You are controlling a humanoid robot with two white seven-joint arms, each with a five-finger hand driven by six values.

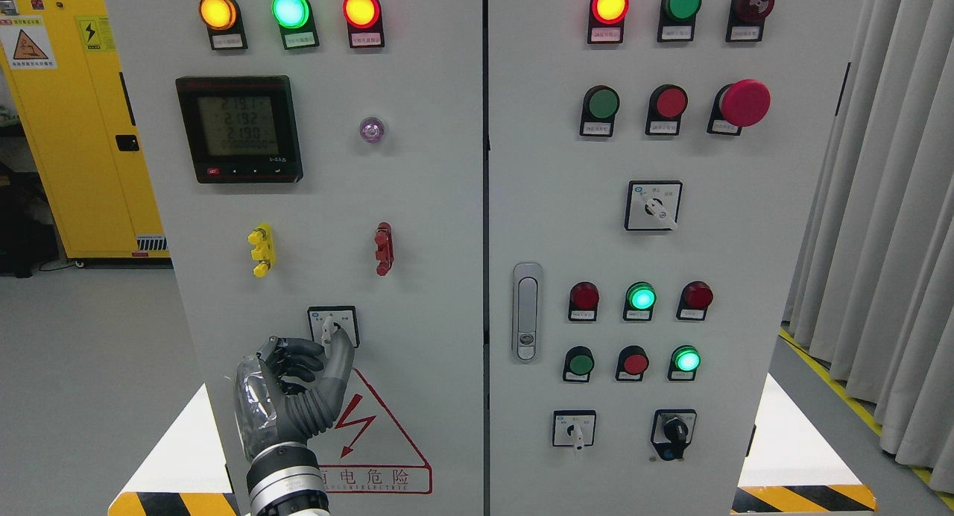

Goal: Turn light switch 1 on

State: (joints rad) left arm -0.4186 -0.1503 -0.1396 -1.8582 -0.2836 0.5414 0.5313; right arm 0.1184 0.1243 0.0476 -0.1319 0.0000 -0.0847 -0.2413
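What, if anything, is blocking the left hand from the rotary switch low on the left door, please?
Nothing visible. The left hand is already at the rotary switch, its thumb reaching up onto the knob with fingers curled beside it. The warning triangle lies flat below.

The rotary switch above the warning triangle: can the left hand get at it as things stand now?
Probably yes. The left hand is already raised at the rotary switch, thumb reaching its knob, fingers curled beside it. Nothing stands between them on the panel.

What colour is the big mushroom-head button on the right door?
Red: the mushroom-head button shows best in the head view, upper right of the right door.
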